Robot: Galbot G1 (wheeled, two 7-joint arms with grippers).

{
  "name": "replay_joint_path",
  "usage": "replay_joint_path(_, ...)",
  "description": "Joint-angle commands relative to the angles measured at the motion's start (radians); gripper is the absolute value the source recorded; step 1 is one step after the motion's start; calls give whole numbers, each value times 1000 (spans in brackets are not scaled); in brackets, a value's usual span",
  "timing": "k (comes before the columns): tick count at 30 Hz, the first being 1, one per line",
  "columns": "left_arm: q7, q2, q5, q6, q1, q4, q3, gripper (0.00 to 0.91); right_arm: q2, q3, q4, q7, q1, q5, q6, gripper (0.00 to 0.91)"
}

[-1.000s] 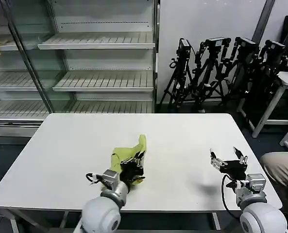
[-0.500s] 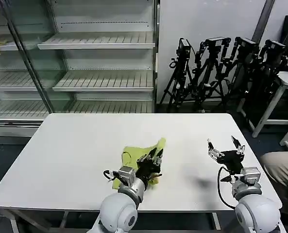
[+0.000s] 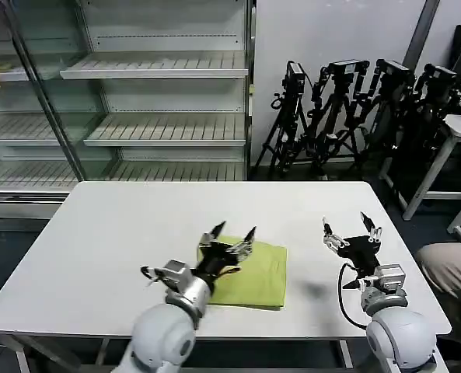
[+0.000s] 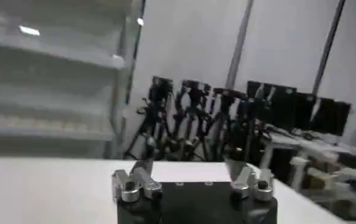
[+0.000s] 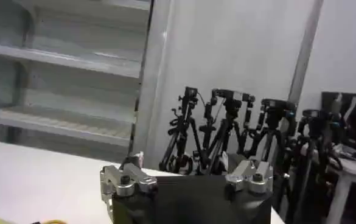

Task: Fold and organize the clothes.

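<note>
Left hand [image 3: 228, 237] — spread — over T-shirt [image 3: 253, 272]

White counter [image 3: 98, 233] in front; bare metal shelving [image 3: 160, 93] behind (glass-fronted at left); black tripods [image 3: 354, 109] cluster along the wall.

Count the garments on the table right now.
1. A folded lime T-shirt lies flat on the white table, near the front edge at centre, under the open left pincer. Nothing else clothing-like shows on the table.
</note>
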Motion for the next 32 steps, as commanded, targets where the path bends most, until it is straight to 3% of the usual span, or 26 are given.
replay_joint_path(1, 291, 199, 240, -231, 96, 80, -423, 907, 13, -43, -24, -1, 36, -29, 15, 907)
replay_joint_path(4, 293, 219, 201, -241, 134, 38, -480, 907, 8, -38, -44, -3, 40, -43, 19, 907)
replay_joint_path(6, 295, 215, 238, -294, 142, 45, -483, 907, 1, -19, -48, -17, 34, -53, 28, 907)
replay_joint_path(12, 299, 150, 308, -383, 140, 138, -468, 907, -28, 18, -60, -68, 14, -60, 89, 907)
replay_joint_path(22, 350, 114, 314, -464, 192, 45, -469, 907, -69, 41, -73, -111, -11, -65, 145, 907)
replay_joint_path(32, 355, 89, 348, -532, 209, 30, -462, 907, -79, 20, -57, -97, -31, -68, 158, 907)
